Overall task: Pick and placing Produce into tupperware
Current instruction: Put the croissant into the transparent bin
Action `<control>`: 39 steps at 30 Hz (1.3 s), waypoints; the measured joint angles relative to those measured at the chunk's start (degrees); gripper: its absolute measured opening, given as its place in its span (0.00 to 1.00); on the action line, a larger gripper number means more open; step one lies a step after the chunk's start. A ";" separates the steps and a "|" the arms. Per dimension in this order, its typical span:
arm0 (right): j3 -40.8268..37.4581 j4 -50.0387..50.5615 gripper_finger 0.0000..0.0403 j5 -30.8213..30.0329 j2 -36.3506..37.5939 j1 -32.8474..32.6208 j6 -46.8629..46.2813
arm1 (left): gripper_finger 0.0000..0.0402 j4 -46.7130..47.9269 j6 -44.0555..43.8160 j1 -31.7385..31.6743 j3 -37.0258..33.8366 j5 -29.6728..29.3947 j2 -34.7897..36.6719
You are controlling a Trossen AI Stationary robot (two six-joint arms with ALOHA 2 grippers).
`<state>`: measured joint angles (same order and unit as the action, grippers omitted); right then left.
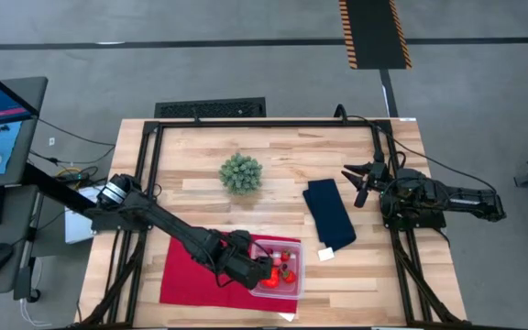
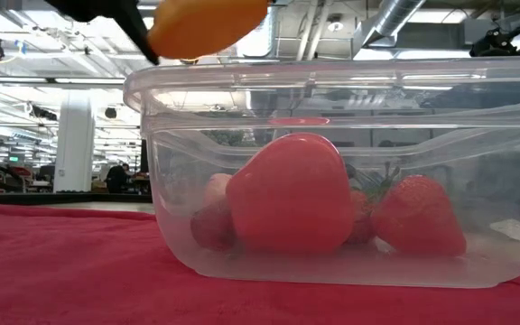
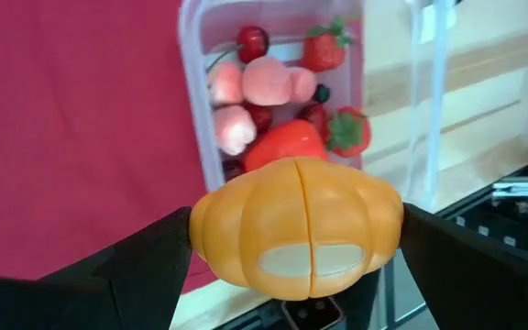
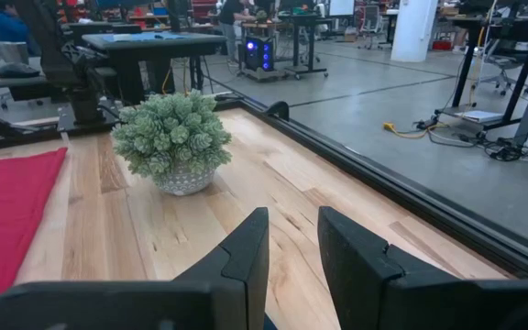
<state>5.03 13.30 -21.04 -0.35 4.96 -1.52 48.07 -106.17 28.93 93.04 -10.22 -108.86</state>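
The clear tupperware (image 1: 282,272) stands on the red cloth (image 1: 186,270) near the table's front edge. It holds several pieces of produce: strawberries (image 3: 346,130), a cherry (image 3: 252,40), pink bits (image 3: 264,81) and a large red piece (image 2: 287,194). My left gripper (image 1: 264,266) is shut on the orange oval (image 3: 296,229) and hangs just above the tupperware's rim (image 2: 332,77). The orange oval also shows in the low view (image 2: 206,23). My right gripper (image 1: 359,181) waits open and empty over the table's right side. My left gripper pinches the orange oval by its two opposite ends (image 3: 200,229) between its two fingers (image 3: 159,252). The fingers slant down from the table's left side. The oval is lifted clear, above the rim at one end of the tupperware.
A green bushy ball (image 1: 241,172) in a small pot stands on bare wood mid-table and also shows in the right wrist view (image 4: 172,137). A dark blue folded cloth (image 1: 328,213) lies right of centre, with a small white tag (image 1: 326,253) at its near end.
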 joint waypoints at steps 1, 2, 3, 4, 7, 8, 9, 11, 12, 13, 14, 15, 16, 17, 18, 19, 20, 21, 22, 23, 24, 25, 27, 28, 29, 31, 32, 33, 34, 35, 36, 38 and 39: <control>0.01 0.00 0.30 0.00 0.01 0.00 0.00 | 0.87 -0.36 -0.02 -0.01 0.11 -0.15 -0.21; 0.01 0.00 0.30 0.00 -0.01 -0.01 0.00 | 0.87 -0.65 -0.15 -0.29 0.52 -0.07 -0.73; 0.01 0.00 0.30 0.00 0.01 0.01 0.00 | 0.87 -0.46 -0.39 -0.49 0.97 0.27 -1.42; -0.01 0.00 0.30 0.00 0.01 -0.01 0.00 | 0.87 0.52 -0.40 -0.79 1.88 0.57 -2.45; 0.01 0.00 0.30 0.00 0.01 0.01 0.00 | 0.87 3.44 0.93 -1.74 7.57 2.70 -6.91; 0.00 0.01 0.30 0.00 0.01 0.00 -0.01 | 0.87 5.52 1.76 -2.00 10.50 3.34 -8.66; 0.01 0.04 0.30 0.00 0.00 0.00 0.00 | 0.87 7.81 2.56 -2.22 13.70 3.71 -10.43; 0.01 0.05 0.30 0.00 0.01 -0.01 0.00 | 0.87 13.09 3.89 -2.47 21.19 3.72 -14.57; 0.01 0.07 0.30 0.00 -0.01 -0.01 0.00 | 0.87 15.88 4.25 -2.49 25.01 3.76 -16.70; 0.01 0.07 0.30 0.00 -0.01 -0.01 0.00 | 0.87 19.28 4.39 -2.49 29.16 3.77 -19.00; 0.01 0.07 0.30 0.00 0.01 -0.01 0.00 | 0.87 22.40 4.45 -2.48 32.96 3.75 -21.20; 0.01 0.08 0.30 0.00 -0.01 -0.01 0.00 | 0.87 25.28 4.45 -2.47 36.75 3.62 -23.33; 0.01 0.08 0.30 0.00 0.00 0.01 0.00 | 0.87 27.83 4.46 -2.48 40.41 3.51 -25.63; 0.01 0.09 0.30 0.00 0.00 0.00 -0.01 | 0.88 29.01 4.47 -2.55 42.25 3.47 -27.34; 0.01 0.08 0.30 0.00 -0.01 0.00 0.00 | 0.88 27.12 4.52 -2.75 41.09 3.59 -27.57; 0.01 0.11 0.30 0.00 -0.01 0.01 0.00 | 0.89 25.27 4.70 -3.02 39.07 4.20 -27.23; 0.01 0.08 0.30 0.00 -0.03 -0.01 0.00 | 0.89 24.54 5.27 -3.27 37.80 4.81 -27.23; 0.01 0.04 0.30 0.00 0.03 0.01 0.00 | 0.89 23.19 6.06 -3.71 37.15 6.19 -27.23; 0.01 0.04 0.30 0.00 0.02 0.01 0.00 | 0.89 22.31 6.64 -4.06 37.06 7.46 -27.23; 0.01 0.04 0.30 0.00 -0.01 -0.01 0.00 | 0.89 22.27 7.05 -4.34 37.06 7.88 -27.23; 0.01 0.02 0.30 0.00 0.00 0.01 0.00 | 0.89 22.70 7.36 -4.59 37.04 8.17 -27.23; 0.01 0.04 0.30 0.00 0.00 -0.01 0.00 | 0.89 23.03 7.39 -4.70 37.02 8.25 -27.23; 0.01 0.02 0.30 0.00 0.01 -0.01 0.00 | 0.89 23.07 7.51 -4.71 37.02 7.47 -27.23; 0.01 0.02 0.30 0.00 -0.01 0.01 0.00 | 0.89 23.13 7.60 -4.65 37.02 6.66 -27.23; 0.01 0.02 0.30 0.00 -0.01 0.00 0.00 | 0.89 23.12 7.88 -4.59 37.02 5.88 -27.23; 0.01 0.02 0.30 0.00 -0.01 -0.01 0.00 | 0.90 22.77 8.83 -4.55 37.02 4.79 -27.23; 0.01 0.02 0.30 0.00 -0.01 0.01 0.00 | 0.90 22.65 9.48 -4.55 37.02 4.52 -27.23; 0.01 0.02 0.30 0.00 -0.01 0.01 0.00 | 0.90 22.68 10.05 -4.57 37.02 4.34 -27.23; 0.01 0.02 0.30 0.00 -0.01 0.00 0.00 | 0.90 22.69 10.67 -4.57 37.00 4.24 -27.23; 0.01 0.02 0.30 0.00 -0.01 0.01 0.00 | 0.90 22.67 11.11 -4.57 37.00 3.76 -27.23; 0.01 0.02 0.30 0.00 -0.01 -0.01 0.00 | 0.90 22.67 11.14 -4.59 37.00 2.98 -27.23; 0.01 0.02 0.30 0.00 -0.01 -0.01 0.00 | 0.90 22.65 10.55 -4.61 36.98 1.79 -27.23; 0.01 0.00 0.30 0.00 -0.01 -0.01 0.00 | 0.90 22.66 10.14 -4.61 36.98 1.76 -27.23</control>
<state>5.04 13.30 -21.04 -0.36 4.95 -1.52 70.73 -96.03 24.32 130.02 -8.45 -136.09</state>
